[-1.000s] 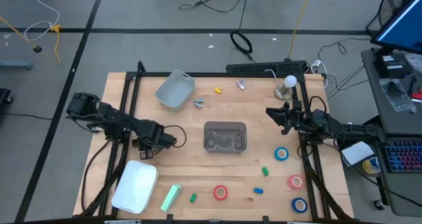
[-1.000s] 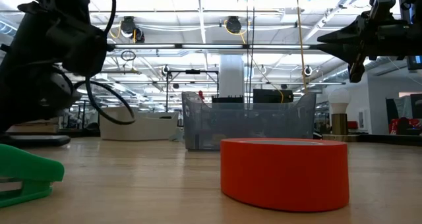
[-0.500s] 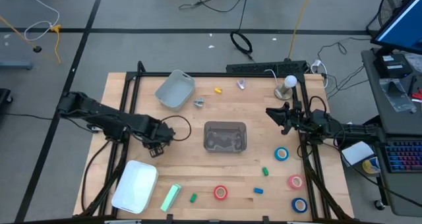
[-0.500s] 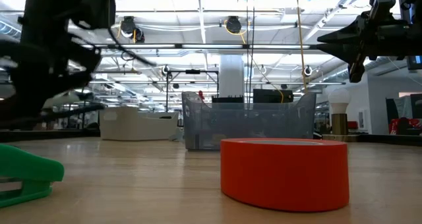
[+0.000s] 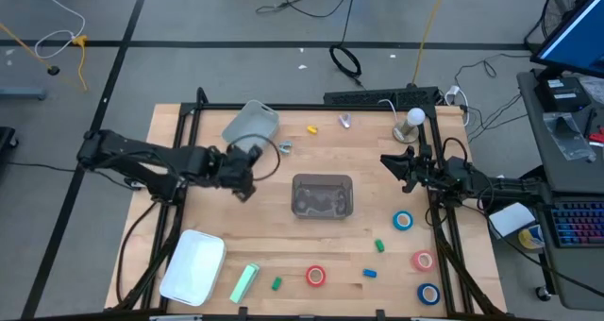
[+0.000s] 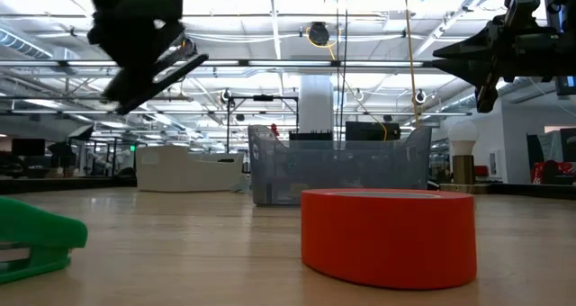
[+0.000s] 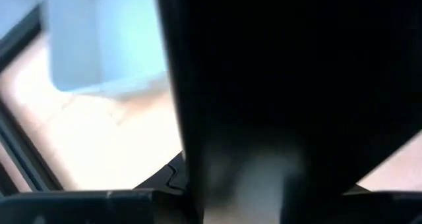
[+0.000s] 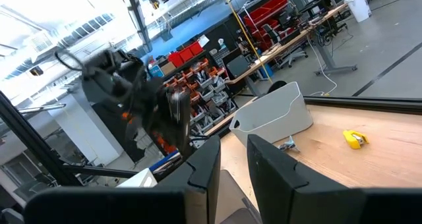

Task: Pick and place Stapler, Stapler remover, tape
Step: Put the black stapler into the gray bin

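Only the high view takes in the whole bench (image 5: pixel 283 222). A white tray (image 5: pixel 193 266) lies at the near left corner with the stapler (image 5: pixel 244 282) beside it. The left gripper (image 5: pixel 243 170) hangs by the grey bin (image 5: pixel 247 126) at the far edge; whether its fingers grip anything I cannot tell. The clear bin (image 5: pixel 322 195) sits mid-bench, its contents unclear. One stapler remover (image 5: pixel 284 148) lies beside the grey bin. Red tape (image 5: pixel 315 276) lies by the near edge, blue tape (image 5: pixel 403 221) toward the right edge. The right gripper (image 5: pixel 394 166) hovers near the right edge, fingers narrowly parted, holding nothing.
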Tool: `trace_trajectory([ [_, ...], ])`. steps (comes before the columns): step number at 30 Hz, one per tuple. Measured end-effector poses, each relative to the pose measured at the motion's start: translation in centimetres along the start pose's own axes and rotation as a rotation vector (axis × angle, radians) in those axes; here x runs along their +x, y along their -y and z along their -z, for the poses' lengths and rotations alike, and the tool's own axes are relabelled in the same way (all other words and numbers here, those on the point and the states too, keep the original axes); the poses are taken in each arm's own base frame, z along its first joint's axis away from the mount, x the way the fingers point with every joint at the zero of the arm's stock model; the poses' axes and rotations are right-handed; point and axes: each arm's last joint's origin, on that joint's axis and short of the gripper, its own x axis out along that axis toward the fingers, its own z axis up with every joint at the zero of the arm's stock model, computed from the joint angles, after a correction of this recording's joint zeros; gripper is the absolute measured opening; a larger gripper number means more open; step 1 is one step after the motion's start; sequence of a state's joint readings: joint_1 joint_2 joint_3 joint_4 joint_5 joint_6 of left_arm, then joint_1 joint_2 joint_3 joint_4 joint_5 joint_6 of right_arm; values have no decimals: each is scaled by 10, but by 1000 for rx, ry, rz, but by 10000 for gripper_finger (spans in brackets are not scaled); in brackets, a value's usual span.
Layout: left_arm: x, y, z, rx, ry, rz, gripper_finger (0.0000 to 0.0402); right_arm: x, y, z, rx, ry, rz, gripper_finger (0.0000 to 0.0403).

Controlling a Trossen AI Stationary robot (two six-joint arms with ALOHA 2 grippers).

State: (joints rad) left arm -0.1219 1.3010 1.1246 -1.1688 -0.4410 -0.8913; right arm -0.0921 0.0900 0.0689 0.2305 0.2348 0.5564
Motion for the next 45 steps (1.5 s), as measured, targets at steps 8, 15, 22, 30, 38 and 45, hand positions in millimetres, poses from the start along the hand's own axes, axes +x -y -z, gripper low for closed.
trace_trajectory([
  [8, -9, -24, -51, -307, 213, -60, 131, 0, 0, 0, 0, 0, 0, 70],
  [15, 16, -55, -90, -333, 256, -114, 131, 0, 0, 0, 0, 0, 0, 70],
  [22, 59, -84, -114, -310, 130, -136, 131, 0, 0, 0, 7, -2, 1, 70],
  [30, 105, -110, -120, -335, -80, -137, 131, 0, 0, 0, 7, -2, 1, 70],
  [38, 124, -120, -127, -290, -211, -186, 131, 0, 0, 0, 7, -3, 2, 70],
  [45, 134, -118, -149, -181, -326, -205, 131, 0, 0, 0, 7, -3, 2, 70],
])
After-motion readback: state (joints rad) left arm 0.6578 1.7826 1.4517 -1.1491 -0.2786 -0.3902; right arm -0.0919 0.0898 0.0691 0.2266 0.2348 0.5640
